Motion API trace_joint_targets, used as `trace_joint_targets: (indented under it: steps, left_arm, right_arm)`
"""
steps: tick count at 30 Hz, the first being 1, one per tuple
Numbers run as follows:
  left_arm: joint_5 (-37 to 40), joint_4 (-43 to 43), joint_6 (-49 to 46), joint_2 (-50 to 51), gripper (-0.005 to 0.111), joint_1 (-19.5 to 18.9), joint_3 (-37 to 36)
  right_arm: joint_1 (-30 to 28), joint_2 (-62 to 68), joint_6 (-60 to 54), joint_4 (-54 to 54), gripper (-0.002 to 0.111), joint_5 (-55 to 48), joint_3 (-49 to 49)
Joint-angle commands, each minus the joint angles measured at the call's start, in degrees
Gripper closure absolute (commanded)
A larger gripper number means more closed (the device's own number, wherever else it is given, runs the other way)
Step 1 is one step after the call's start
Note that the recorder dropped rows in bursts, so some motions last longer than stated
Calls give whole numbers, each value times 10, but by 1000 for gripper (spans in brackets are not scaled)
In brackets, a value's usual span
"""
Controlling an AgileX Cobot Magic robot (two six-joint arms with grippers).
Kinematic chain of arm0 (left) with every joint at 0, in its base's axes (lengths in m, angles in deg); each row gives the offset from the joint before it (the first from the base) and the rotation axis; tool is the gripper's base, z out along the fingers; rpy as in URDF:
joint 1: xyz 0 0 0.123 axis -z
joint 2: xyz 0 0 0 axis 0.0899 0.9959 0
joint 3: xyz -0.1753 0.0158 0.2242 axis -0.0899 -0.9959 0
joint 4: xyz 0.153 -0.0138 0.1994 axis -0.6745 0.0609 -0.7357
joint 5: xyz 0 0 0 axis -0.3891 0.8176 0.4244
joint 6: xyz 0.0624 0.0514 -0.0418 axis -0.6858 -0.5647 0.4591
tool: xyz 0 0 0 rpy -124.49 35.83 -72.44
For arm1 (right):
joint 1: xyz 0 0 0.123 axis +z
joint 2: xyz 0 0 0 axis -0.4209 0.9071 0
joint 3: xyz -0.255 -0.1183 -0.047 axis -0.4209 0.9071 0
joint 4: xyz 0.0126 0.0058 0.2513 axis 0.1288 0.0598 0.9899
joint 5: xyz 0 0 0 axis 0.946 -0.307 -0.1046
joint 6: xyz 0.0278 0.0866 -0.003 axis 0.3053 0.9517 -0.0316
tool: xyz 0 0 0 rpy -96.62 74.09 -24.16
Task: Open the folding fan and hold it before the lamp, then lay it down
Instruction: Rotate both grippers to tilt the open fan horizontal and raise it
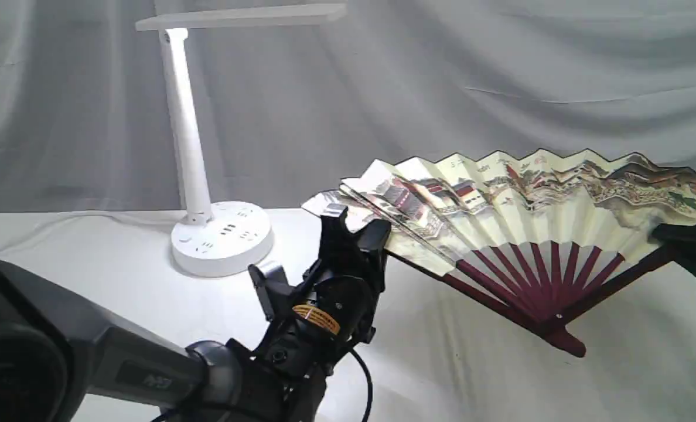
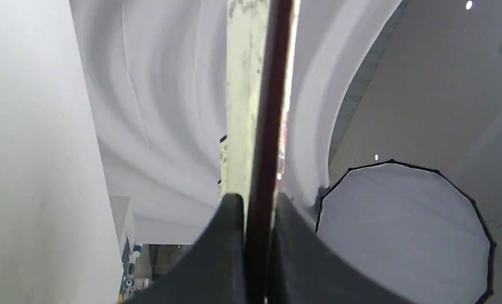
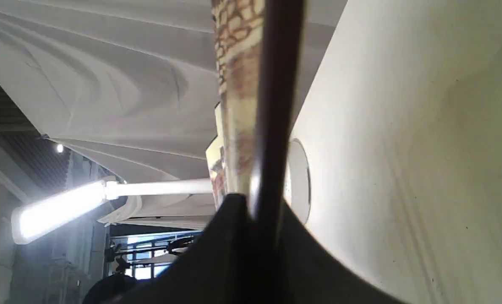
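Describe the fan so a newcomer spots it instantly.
Above the white table, right of the white desk lamp in the exterior view, is the folding fan, spread open. Only it is colourful: cream pleats with a painted landscape, maroon ribs.

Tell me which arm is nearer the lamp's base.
Left. The left arm clamps one guard of the fan in shut jaws near the lamp base; the right arm grips the other guard, far off.

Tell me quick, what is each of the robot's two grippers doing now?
The left gripper: closed, holding the folding fan by one dark guard.
The right gripper: closed, holding the fan's other guard.
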Motion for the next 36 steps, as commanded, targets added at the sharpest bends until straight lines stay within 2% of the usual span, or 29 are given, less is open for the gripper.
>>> trace_joint_targets:
  steps: [1,19,36]
  left_arm:
    - [-35,38,4,-11,107,-1,3]
    - [-52,108,-24,-11,107,-1,3]
    - [-63,281,-57,-11,107,40,3]
  right_arm:
    - [-5,0,-14,-25,108,7,2]
    - [-5,0,-14,-5,108,9,2]
    - [-5,0,-13,-5,108,34,2]
